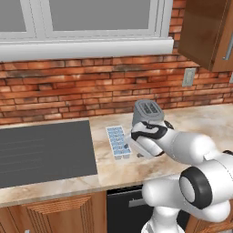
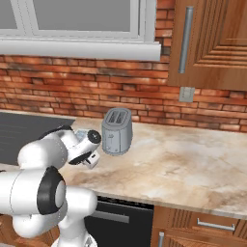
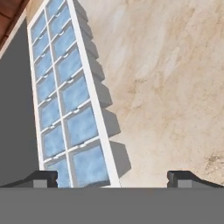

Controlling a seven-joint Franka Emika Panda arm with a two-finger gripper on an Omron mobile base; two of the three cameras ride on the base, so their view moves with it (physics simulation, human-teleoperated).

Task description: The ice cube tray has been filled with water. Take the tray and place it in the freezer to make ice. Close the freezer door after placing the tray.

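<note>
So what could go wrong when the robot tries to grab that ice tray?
The gripper is open just above the ice cube tray, but the tray sits toward one fingertip, so a finger might land on it and not beside it. The water could spill if the tray tips. The toaster stands close by, so the arm might bump it.

Grey toaster point(image 2: 116, 131) on marble counter point(image 2: 183, 164), white arm's end effector point(image 2: 90, 159) low beside it, fingers apparently hidden
</note>
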